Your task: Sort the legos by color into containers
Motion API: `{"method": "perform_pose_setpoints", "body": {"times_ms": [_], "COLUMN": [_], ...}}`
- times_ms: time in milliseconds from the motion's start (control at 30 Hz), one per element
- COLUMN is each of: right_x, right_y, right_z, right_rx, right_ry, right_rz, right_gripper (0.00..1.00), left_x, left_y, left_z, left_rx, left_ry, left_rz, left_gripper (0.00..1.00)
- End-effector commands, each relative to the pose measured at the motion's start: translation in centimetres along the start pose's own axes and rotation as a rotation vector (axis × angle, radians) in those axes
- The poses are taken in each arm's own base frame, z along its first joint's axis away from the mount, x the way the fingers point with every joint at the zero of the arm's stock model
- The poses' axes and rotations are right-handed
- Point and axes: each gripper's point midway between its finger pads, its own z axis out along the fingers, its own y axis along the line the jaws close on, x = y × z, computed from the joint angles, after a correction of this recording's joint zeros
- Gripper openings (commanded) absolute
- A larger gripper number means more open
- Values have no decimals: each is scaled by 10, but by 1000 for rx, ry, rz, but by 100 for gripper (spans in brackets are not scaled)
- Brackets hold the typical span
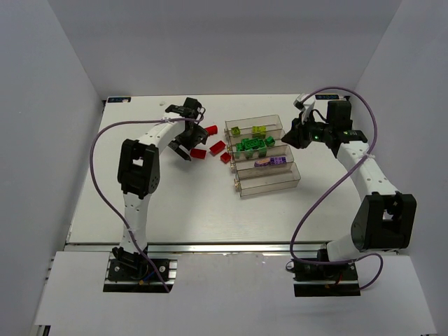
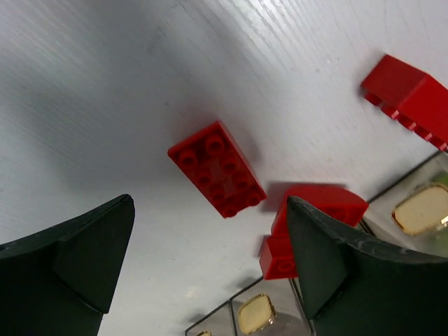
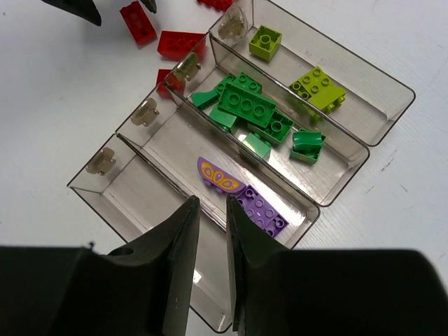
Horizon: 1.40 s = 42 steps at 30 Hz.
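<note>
Four red legos (image 1: pixel 211 130) (image 1: pixel 217 147) (image 1: pixel 225 157) lie on the table left of the containers (image 1: pixel 262 154), four clear trays in a slanted row. One red brick (image 2: pixel 217 178) sits studs-up just ahead of my left gripper (image 2: pixel 210 203), which hangs open over it (image 1: pixel 183 148); another red piece (image 2: pixel 318 210) is half hidden by one finger. The trays hold yellow-green bricks (image 3: pixel 318 87), green bricks (image 3: pixel 245 105) and purple pieces (image 3: pixel 257 206); the nearest tray (image 3: pixel 140 189) holds none. My right gripper (image 3: pixel 210 203) hovers over the trays' right end (image 1: pixel 299 131), fingers nearly together, nothing between them.
White walls enclose the table on the left, back and right. A purple cable loops from each arm over the table (image 1: pixel 105 196) (image 1: pixel 308 217). Gold-coloured pads (image 3: pixel 101 161) mark the trays' left ends.
</note>
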Motion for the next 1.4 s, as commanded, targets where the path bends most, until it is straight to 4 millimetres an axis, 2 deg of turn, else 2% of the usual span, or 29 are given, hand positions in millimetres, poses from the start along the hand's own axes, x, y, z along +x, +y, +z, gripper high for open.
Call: {"method": "perform_pose_setpoints", "body": {"times_ms": [0,33,167,233,367,467,500,533,567,600,633,667,700,733,767,800,833,867,900,933,967,1000,1033,1067,1100,1133,1200,1233,1367], "right_x": [-15,-15,-12,-12,-12,-12,-11,-12,-11,-11,-12,-12,-13,-13,-14,-16,-16,-16,-16,-17,-17,-17,-17,-18,-19,-20,-21,-22,-20], "right_y": [1,0,0,1,0,1,2,2,2,3,4,5,5,6,7,7,8,8,9,10,9,10,9,10,10,9,9,9,11], "right_z": [-9,-10,-11,-11,-13,-14,-14,-15,-15,-15,-16,-16,-16,-17,-17,-17,-18,-17,-17,-16,-16,-15,-15,-15,-15,-15,-15,-16,-18], "right_rx": [30,37,44,45,51,53,53,56,54,52,51,50,48,45,44,40,37,34,30,24,24,18,17,15,12,13,16,18,20], "right_ry": [-48,-49,-48,-50,-58,-59,-58,-60,-59,-61,-63,-64,-67,-68,-70,-74,-76,-78,-80,-82,-83,-83,-82,-84,-86,-85,-86,-88,-85], "right_rz": [-42,-45,-43,-43,-42,-44,-43,-46,-45,-46,-49,-51,-53,-53,-54,-58,-58,-57,-56,-52,-48,-46,-42,-42,-43,-42,-49,-52,-53], "right_gripper": [28,28,28,28,27,27,27,26,26,26,26,25,25,25,25,25,24,24,24,24,24,24,24,24,24,24,24,24,24], "left_x": [-9,-8,-9,-9,-10,-8,-10,-6,-8,-11,-10,-12,-16,-18,-16,-13,-15,-7,5,12,30,54,61,80,110,129,147,165,190], "left_y": [0,1,-6,-8,-6,-5,-7,0,-5,-8,-4,-4,-7,-8,-8,-9,-22,-17,-21,-35,-29,-34,-52,-55,-46,-53,-53,-51,-59], "left_z": [-5,4,12,16,22,21,13,15,10,-3,-4,-10,-27,-37,-41,-49,-74,-75,-84,-105,-101,-113,-131,-152,-156,-169,-174,-177,-180], "left_rx": [-43,-65,-61,-55,-59,-44,-22,-29,3,38,41,57,99,120,149,186,280,296,358,467,505,631,776,881,984,1069,1116,1127,1191], "left_ry": [-29,-25,-18,-11,-14,-11,-16,-10,-16,-26,-28,-38,-57,-71,-82,-84,-112,-107,-82,-91,-47,21,-9,5,83,75,41,55,6], "left_rz": [-81,-89,-99,-104,-110,-120,-126,-124,-127,-122,-117,-106,-65,-43,-12,62,95,146,252,308,371,498,548,620,738,806,960,1030,1223], "left_gripper": [98,98,95,88,81,66,62,50,45,40,29,23,17,13,1,0,0,0,0,0,0,0,0,0,0,0,0,0,0]}}
